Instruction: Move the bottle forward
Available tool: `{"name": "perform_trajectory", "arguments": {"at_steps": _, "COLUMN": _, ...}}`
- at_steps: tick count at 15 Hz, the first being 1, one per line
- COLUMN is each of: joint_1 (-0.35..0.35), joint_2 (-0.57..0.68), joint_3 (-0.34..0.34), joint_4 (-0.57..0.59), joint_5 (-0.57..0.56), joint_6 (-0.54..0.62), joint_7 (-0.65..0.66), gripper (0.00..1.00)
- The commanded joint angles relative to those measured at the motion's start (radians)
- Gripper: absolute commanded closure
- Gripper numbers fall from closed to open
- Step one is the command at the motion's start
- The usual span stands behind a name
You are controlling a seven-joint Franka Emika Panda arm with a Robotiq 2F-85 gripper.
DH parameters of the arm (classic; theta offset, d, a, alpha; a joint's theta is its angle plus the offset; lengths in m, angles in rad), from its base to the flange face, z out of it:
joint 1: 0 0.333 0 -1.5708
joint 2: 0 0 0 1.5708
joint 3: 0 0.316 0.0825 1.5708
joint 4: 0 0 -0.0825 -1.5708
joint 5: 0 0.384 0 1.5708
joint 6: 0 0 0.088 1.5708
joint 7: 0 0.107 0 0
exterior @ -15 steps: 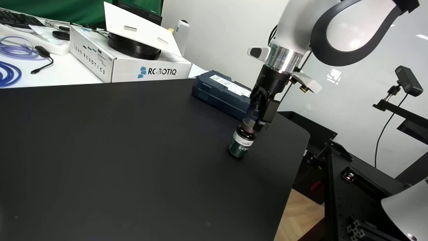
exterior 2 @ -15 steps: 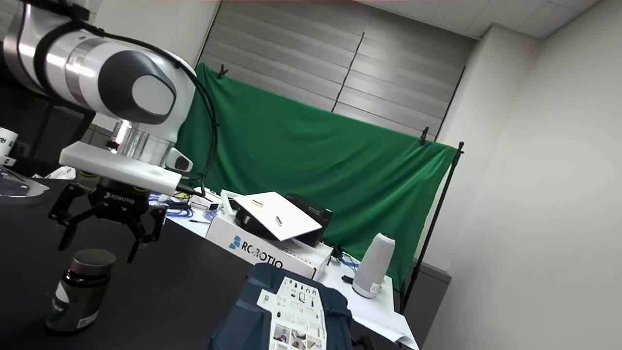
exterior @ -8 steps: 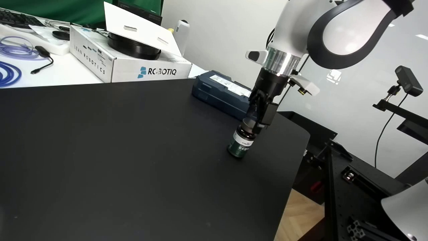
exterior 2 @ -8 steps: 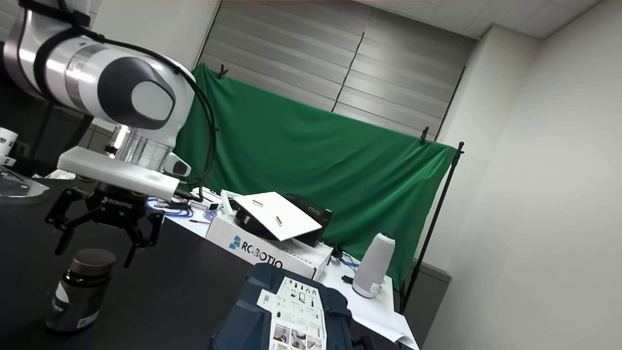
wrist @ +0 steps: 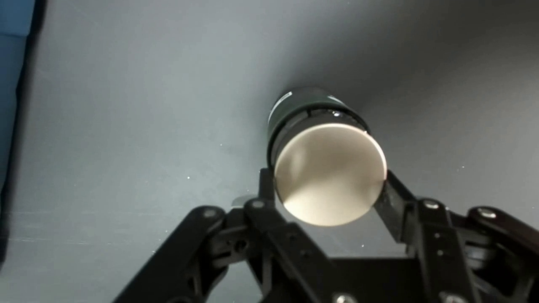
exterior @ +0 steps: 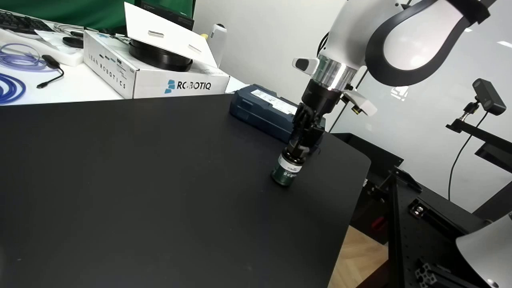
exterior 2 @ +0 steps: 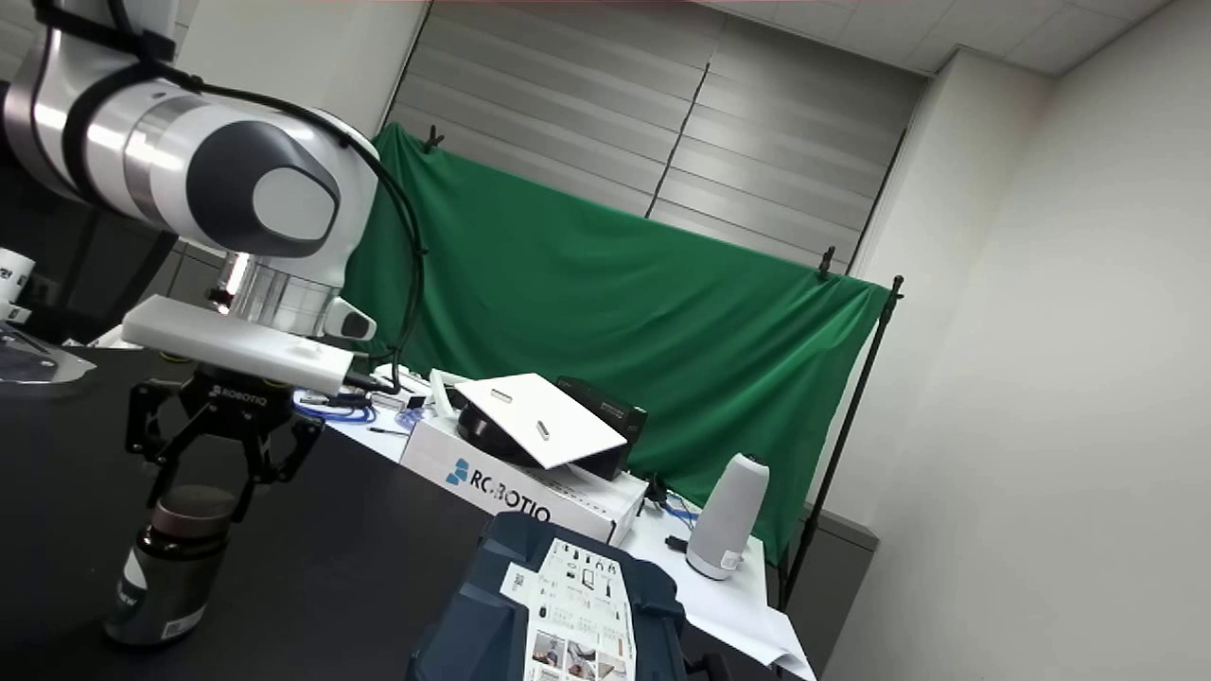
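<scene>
1. The bottle is standing upright directly beneath the end effector, its base at or just above the tabletop; which of the two, I cannot tell.
2. It is looking stiff and probably fairly light. Whether the dark body is glass or plastic is not showing, so treating it as breakable is making sense.
3. The cap is appearing smooth and hard, and could be slipping or twisting under a weak squeeze. Its sides are offering a firm round hold; gripping lower, around the shoulder, would likely be steadier, since most of the weight is presumably sitting below the fingers.
4. The end effector is holding the bottle by its cap: in the wrist view a finger is touching either side, the gap being just the cap's width.
5. The arm is reaching over from above, pointing the end effector down, roughly in line with the bottle.
6. The blue case is lying to one side of the end effector, apart from the bottle; a slow, low forward move is probably suiting this high grip best.
</scene>
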Motion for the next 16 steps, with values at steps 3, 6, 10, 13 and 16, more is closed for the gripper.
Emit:
{"name": "perform_trajectory", "arguments": {"at_steps": 3, "joint_1": -0.04, "joint_2": -0.005, "joint_3": 0.048, "joint_4": 0.023, "joint_5": 0.014, "joint_6": -0.019, "joint_7": -0.002, "gripper": 0.65}}
{"name": "perform_trajectory", "arguments": {"at_steps": 6, "joint_1": -0.035, "joint_2": -0.04, "joint_3": 0.071, "joint_4": 0.044, "joint_5": 0.022, "joint_6": -0.031, "joint_7": 0.002, "gripper": 0.65}}
{"name": "perform_trajectory", "arguments": {"at_steps": 10, "joint_1": 0.003, "joint_2": -0.058, "joint_3": 0.087, "joint_4": 0.119, "joint_5": 0.004, "joint_6": -0.069, "joint_7": 0.021, "gripper": 0.65}}
{"name": "perform_trajectory", "arguments": {"at_steps": 13, "joint_1": 0.052, "joint_2": -0.032, "joint_3": 0.077, "joint_4": 0.226, "joint_5": -0.034, "joint_6": -0.154, "joint_7": 0.045, "gripper": 0.65}}
{"name": "perform_trajectory", "arguments": {"at_steps": 16, "joint_1": 0.103, "joint_2": 0.015, "joint_3": 0.071, "joint_4": 0.354, "joint_5": -0.073, "joint_6": -0.255, "joint_7": 0.073, "gripper": 0.65}}
